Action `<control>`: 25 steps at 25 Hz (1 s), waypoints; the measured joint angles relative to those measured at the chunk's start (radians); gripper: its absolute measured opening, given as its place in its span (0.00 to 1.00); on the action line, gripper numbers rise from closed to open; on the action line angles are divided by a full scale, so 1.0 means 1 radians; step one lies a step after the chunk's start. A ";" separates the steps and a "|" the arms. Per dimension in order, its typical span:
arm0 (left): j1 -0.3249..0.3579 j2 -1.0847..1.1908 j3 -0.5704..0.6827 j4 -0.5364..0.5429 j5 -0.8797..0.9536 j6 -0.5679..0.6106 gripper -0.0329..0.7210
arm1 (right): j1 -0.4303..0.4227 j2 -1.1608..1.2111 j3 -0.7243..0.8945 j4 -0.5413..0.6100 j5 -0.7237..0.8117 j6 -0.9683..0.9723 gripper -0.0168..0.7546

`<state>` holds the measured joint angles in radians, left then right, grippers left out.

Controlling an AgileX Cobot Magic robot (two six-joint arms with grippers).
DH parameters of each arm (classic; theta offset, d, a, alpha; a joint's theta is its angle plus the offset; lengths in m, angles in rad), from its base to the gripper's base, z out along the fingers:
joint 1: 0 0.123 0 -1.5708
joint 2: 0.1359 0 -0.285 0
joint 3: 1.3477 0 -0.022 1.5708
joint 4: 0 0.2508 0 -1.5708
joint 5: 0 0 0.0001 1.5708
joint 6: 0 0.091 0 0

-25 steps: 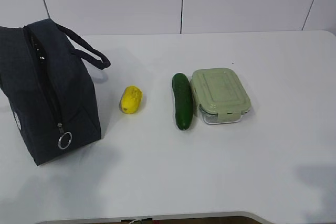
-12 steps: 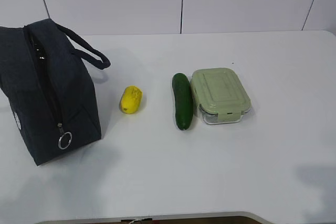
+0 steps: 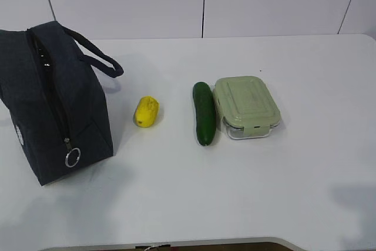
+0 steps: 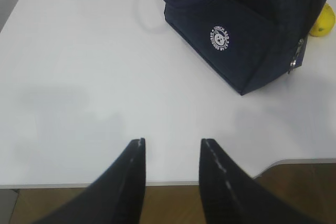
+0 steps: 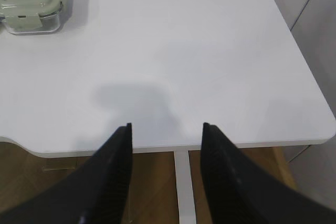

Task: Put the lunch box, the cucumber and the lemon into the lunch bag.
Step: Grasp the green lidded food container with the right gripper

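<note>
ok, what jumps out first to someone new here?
The big navy bag at the table's left edge, standing with its zipper ring hanging at the front. Then the color: a yellow lemon just right of it, and mid-table a dark cucumber lying right alongside the green-lidded box.

On the white table (image 3: 305, 163), the lunch bag (image 3: 50, 104) at the left is dark navy, with a small round white logo (image 4: 221, 38) and a silver ring pull (image 3: 72, 157). Right of it lies the bright yellow lemon (image 3: 146, 111), then the dark green cucumber (image 3: 204, 113). Farthest right, the lunch box (image 3: 245, 107) is clear glass under a pale green lid. Both grippers' fingers (image 4: 128, 182) are black.
</note>
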<state>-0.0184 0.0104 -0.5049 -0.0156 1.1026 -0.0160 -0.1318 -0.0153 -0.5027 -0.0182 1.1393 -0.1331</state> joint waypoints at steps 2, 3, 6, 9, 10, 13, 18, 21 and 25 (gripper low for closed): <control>0.000 0.000 0.000 0.000 0.000 0.000 0.36 | 0.000 0.000 0.000 0.000 0.000 0.000 0.48; 0.000 0.000 0.000 0.000 0.000 0.000 0.36 | 0.000 0.000 0.000 0.000 0.000 0.000 0.48; 0.000 0.000 0.000 0.000 0.000 0.000 0.36 | 0.000 0.000 0.000 0.000 0.000 0.000 0.48; 0.000 0.000 0.000 0.000 0.000 0.000 0.36 | 0.000 0.000 0.000 0.000 0.000 0.000 0.48; 0.000 0.000 0.000 0.000 0.000 0.000 0.36 | 0.000 0.000 0.000 0.000 0.000 0.000 0.48; 0.000 0.000 0.000 0.000 0.000 0.000 0.36 | 0.000 0.000 0.000 0.000 0.000 0.000 0.48; 0.000 0.000 0.000 0.000 0.000 0.000 0.36 | 0.000 0.000 0.000 0.000 0.000 0.000 0.48; 0.000 0.000 0.000 0.000 0.000 0.000 0.36 | 0.000 0.000 0.000 0.000 0.000 0.000 0.48; 0.000 0.000 0.000 0.000 0.000 0.000 0.36 | 0.000 0.000 0.000 0.000 0.000 0.000 0.48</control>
<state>-0.0184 0.0104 -0.5049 -0.0156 1.1026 -0.0160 -0.1318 -0.0153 -0.5027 -0.0182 1.1393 -0.1331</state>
